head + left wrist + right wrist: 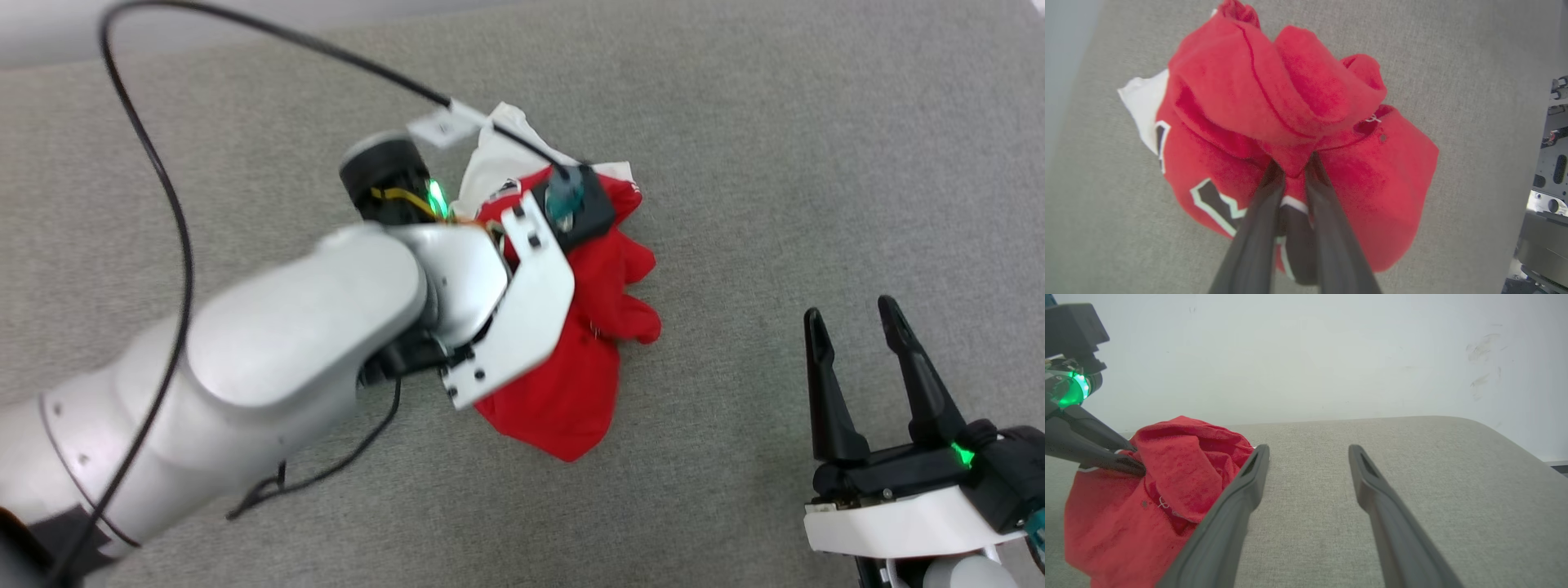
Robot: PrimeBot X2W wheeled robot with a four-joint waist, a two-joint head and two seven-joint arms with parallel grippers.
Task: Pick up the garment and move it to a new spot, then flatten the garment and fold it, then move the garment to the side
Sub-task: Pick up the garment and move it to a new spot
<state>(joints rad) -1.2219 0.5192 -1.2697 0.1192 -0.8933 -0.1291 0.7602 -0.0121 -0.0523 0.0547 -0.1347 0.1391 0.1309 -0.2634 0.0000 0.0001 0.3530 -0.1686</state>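
Firmly nips, with the left gripper [1295, 163], jaws almost together, one red fold of the garment [1241, 94]. Holds it as a bunched heap, lettering underneath, a white sleeve poking out, low over the grey pad [775, 163]; cannot tell whether fully lifted. Has the right gripper [849, 310] spread wide and empty, well apart to the side. Likely risks: slipping off so small a pinch under the cloth's weight, or dragging and landing more tangled, spoiling the flattening.
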